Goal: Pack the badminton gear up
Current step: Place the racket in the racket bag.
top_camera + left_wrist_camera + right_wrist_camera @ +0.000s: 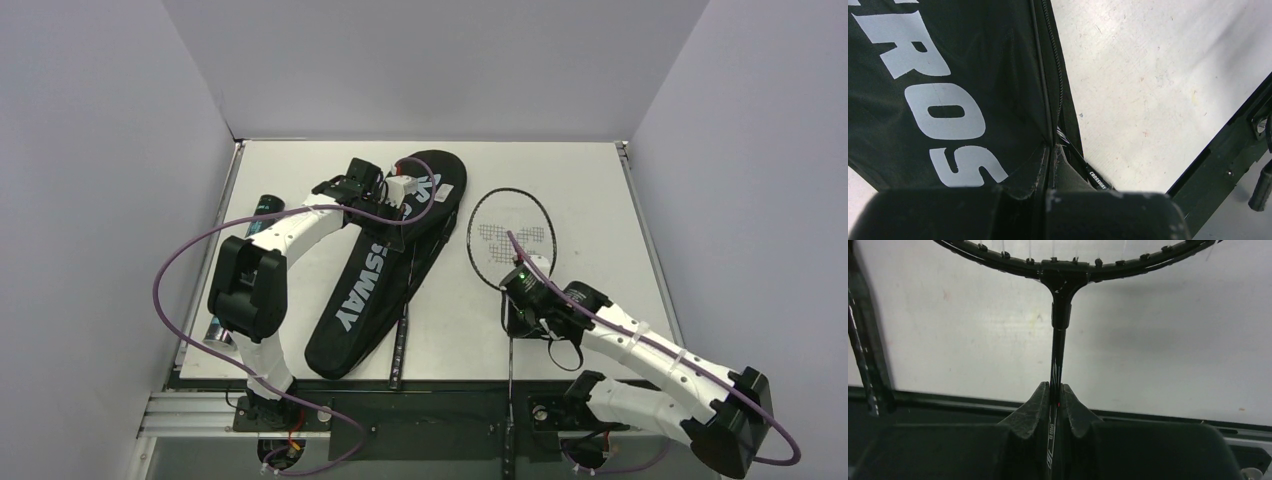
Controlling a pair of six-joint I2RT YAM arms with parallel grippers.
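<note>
- Two robot arms stood at the near edge of a white counter (600, 200), which was walled on the left, right and far sides.
- The left end effector (1050, 150) was closed tight on the rim of the bag (350, 290), with fabric pinched between its fingers. This probably served to lift the flap and open the mouth for loading.
- The bag, a black teardrop, lay diagonally left of centre, with its wide end far and its narrow end by the near edge.
- A thin dark rod (400, 345) poked from the bag's right side towards the near edge. It may have been a second racket, but that was unclear.
- The right end effector (1055, 392) was closed on the shaft of the racket (490, 235), just below the head. Gripping there likely gave control over steering the head.
- The racket lay right of the bag, near it but apart, with its head far and its handle pointing to the near edge.
- The tube (266, 208) lay along the left edge, partly hidden under the left arm (290, 235).
- No shuttlecocks showed.
- Bare counter lay far and right of the racket, giving room to swing it. The strip between racket and bag was narrow.
</note>
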